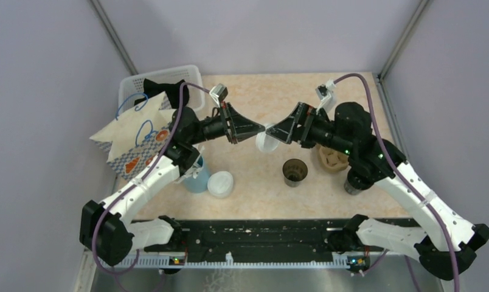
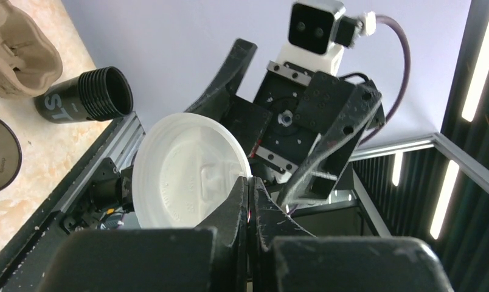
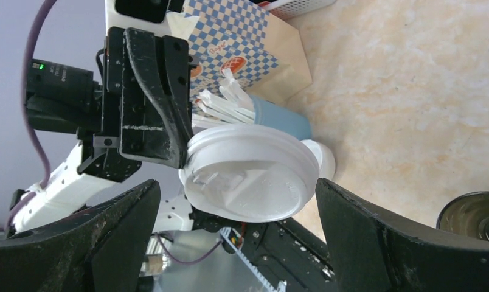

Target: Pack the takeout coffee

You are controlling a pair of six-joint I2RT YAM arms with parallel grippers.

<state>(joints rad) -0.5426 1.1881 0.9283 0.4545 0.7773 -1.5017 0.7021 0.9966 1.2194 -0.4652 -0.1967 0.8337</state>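
My left gripper [image 1: 261, 130] [image 2: 249, 185] is shut on the rim of a round white lid [image 1: 266, 143] [image 2: 187, 173] and holds it in the air over the middle of the table. My right gripper [image 1: 275, 130] [image 3: 236, 185] faces it, wide open, with one finger on each side of the lid [image 3: 248, 176] and not touching it. A small dark brown cup [image 1: 295, 172] [image 3: 473, 216] stands below them with no lid on it. No lidded takeout coffee shows in any view.
A second white lid [image 1: 221, 184] lies by a light blue cup of straws [image 1: 196, 177]. A paper bag [image 1: 135, 137] and a white basket [image 1: 163, 79] are at the back left. A cardboard cup carrier [image 1: 333, 159] and a black ribbed cup [image 1: 353, 182] sit under my right arm.
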